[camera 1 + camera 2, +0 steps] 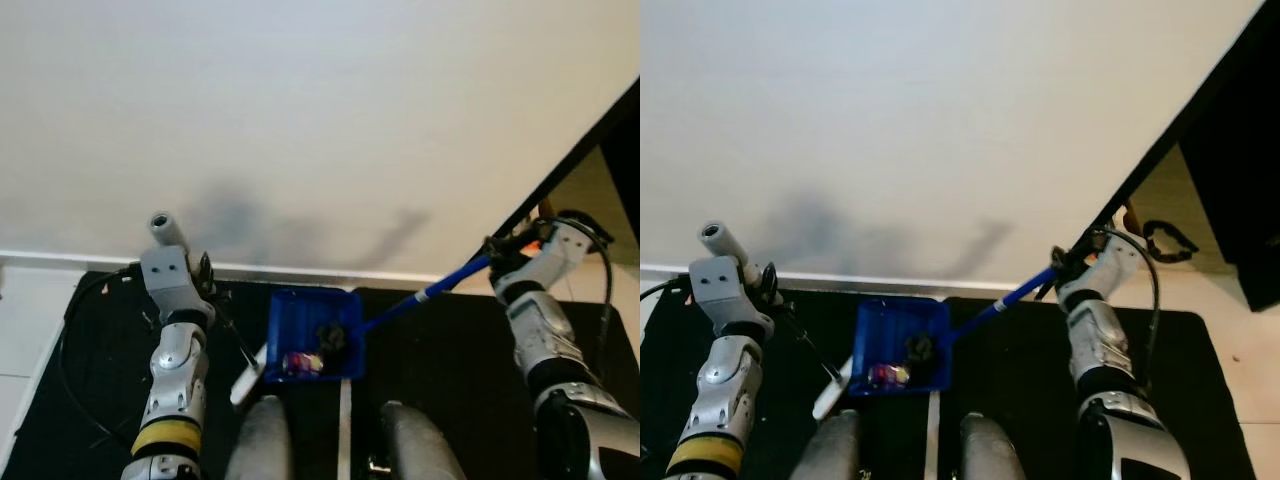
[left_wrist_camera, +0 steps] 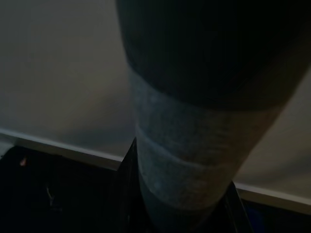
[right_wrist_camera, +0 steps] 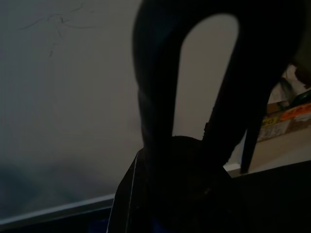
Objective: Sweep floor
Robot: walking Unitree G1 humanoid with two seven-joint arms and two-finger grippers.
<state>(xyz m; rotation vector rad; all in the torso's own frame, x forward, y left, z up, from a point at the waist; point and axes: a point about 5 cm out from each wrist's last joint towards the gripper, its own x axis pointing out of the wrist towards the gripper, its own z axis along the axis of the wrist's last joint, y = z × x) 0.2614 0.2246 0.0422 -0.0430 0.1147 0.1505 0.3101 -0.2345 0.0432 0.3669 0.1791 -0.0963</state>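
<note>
- White wall (image 1: 320,120) ahead, pale baseboard (image 1: 60,258) along its foot, dark shadows of the arms cast on it.
- Black mat (image 1: 1030,380) on the floor against the baseboard; dark furniture (image 1: 1240,150) off to the right.
- Two grey legs (image 1: 262,440) at the near edge of the mat.
- Right arm raised to the right, right gripper (image 1: 492,247) clenched on the upper end of the blue handle (image 1: 425,295), jaws wrapped around it.
- Left arm raised to the left near the baseboard, left gripper (image 1: 205,270) clamped on a thin dark broom stick (image 1: 236,335) slanting down to a white brush head (image 1: 248,378) just beside the dustpan.
- Blue dustpan (image 1: 300,320) resting on the mat between the arms, just ahead of the legs, its handle running up and to the right.
- Inside the pan: a dark clump (image 1: 332,336) and small colourful scraps (image 1: 302,362).
</note>
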